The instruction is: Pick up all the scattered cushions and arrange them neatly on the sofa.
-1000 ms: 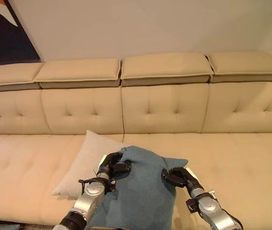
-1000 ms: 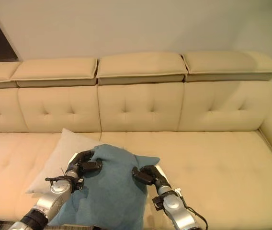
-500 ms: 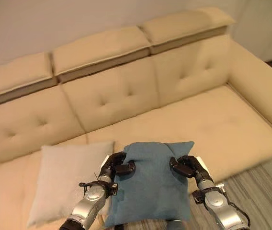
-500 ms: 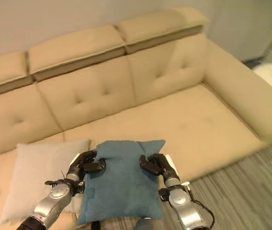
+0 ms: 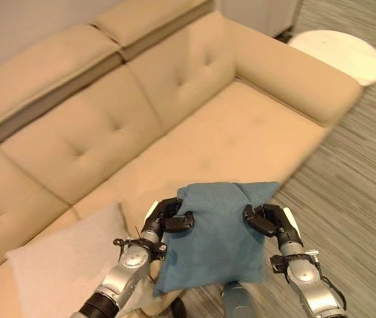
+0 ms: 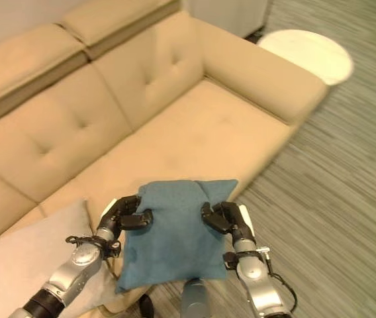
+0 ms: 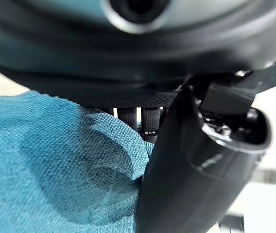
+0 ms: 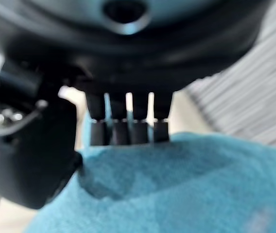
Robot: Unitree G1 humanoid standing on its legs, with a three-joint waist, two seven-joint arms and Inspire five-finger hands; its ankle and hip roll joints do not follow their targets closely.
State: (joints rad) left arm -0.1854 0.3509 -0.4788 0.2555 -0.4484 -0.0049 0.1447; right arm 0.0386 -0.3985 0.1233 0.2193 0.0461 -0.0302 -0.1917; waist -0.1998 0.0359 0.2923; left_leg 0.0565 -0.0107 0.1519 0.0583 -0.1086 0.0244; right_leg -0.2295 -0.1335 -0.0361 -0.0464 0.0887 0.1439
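A teal cushion [image 5: 218, 233] hangs between my two hands in front of the beige sofa [image 5: 241, 136], over its front edge. My left hand [image 5: 167, 220] pinches the cushion's upper left edge; its thumb [image 7: 191, 174] presses into the teal cloth [image 7: 45, 170]. My right hand [image 5: 271, 222] grips the upper right edge, fingers [image 8: 128, 131] curled over the teal cushion [image 8: 186, 189]. A pale grey cushion [image 5: 62, 265] lies flat on the sofa seat at the lower left.
The sofa's right armrest [image 5: 294, 73] ends the seat. A round white table [image 5: 337, 56] stands beyond it on the striped grey floor [image 5: 353, 192]. The seat between the grey cushion and the armrest is bare.
The camera has swung to the right, so the sofa's armrest, the floor and the round table have come into sight. Both hands still hold the teal cushion, now nearer the seat's front edge.
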